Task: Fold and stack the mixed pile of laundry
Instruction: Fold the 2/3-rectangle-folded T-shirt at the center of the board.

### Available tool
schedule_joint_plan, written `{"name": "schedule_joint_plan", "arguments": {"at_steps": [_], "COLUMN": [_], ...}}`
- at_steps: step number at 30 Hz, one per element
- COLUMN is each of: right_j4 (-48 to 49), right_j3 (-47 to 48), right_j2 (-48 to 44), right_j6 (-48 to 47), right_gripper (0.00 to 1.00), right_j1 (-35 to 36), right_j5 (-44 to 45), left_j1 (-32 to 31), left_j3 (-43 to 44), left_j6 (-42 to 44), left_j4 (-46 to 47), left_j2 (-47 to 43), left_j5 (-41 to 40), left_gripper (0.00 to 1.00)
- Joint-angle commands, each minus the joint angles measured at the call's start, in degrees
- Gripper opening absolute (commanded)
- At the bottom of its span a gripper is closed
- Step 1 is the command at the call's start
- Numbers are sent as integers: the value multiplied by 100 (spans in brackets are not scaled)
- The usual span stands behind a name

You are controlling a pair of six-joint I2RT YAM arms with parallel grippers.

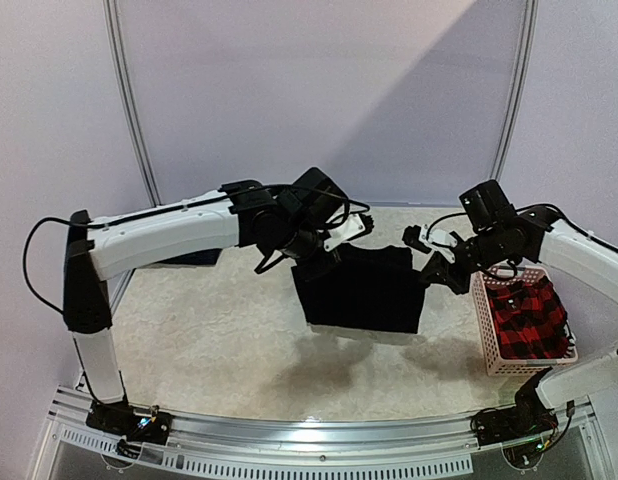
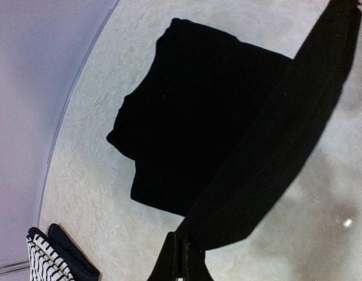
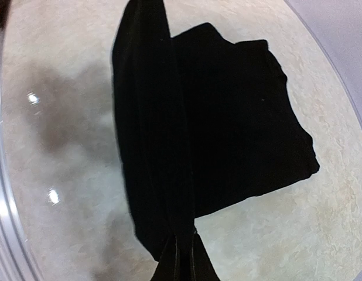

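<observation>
Over the worktop (image 1: 219, 330) you hold the large black shirt (image 1: 361, 292) between left claw (image 2: 181, 257) and right claw (image 3: 184, 257), each pinching its top edge. Black on black hides the folds and whether the hem touches down. The pink basket (image 1: 486, 345) holds the plaid shirt (image 1: 527, 318). The striped tank top (image 2: 43, 263) and navy piece (image 2: 72, 254) are cut off at the left wrist view's corner.

— What stands behind the table (image 1: 209, 340)?
— A pale lavender wall (image 1: 319, 90) at 12 o'clock, with a thin grey pole (image 1: 129, 100) at 10 and a second pole (image 1: 514, 100) at 2.
— And the light?
— Brighter toward 11. A diagonal shade darkens the wall toward 2.
— The tabletop?
— Cream and mottled, with a metal rail (image 1: 319, 432) along its edge at 6 o'clock.
</observation>
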Motion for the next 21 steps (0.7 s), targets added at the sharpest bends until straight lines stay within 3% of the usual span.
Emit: {"name": "schedule_joint_plan", "arguments": {"at_steps": [1, 6, 11, 13, 14, 16, 17, 19, 21], "right_j4": [1087, 1681, 2143, 2395, 2413, 2093, 1745, 1333, 1513], "right_j3": [285, 1070, 1818, 2136, 2422, 3199, 3628, 3929, 3565], "right_j2": [837, 2119, 3173, 3676, 3968, 4681, 5049, 5393, 5150], "right_j6": [353, 758, 1381, 1553, 1563, 1527, 1589, 1763, 1958], "right_gripper": [0, 0, 0, 0, 4, 22, 28, 36, 40], "right_j1": [-461, -836, -1265, -1380, -1405, -1413, -1425, -1470, -1483], "right_j5": [73, 391, 883, 962, 949, 1112, 1135, 976, 785], "left_j1": [582, 1119, 1513, 1593, 1636, 1698, 1704, 1690, 1677], "left_j3": [532, 1674, 3481, 4026, 4215, 4431, 4417, 4292, 3888], "left_j6": [-179, -252, -323, -449, -516, -694, -743, -809, -1013], "left_j4": [543, 744, 576, 767, 912, 1193, 1298, 1306, 1218], "left_j2": [721, 1814, 3288, 3783, 3983, 4233, 4269, 4165, 3720], "left_j5": [-161, -76, 63, -232, -343, -430, -501, -631, -648], "left_gripper": [0, 0, 0, 0, 4, 46, 59, 66, 67]}}
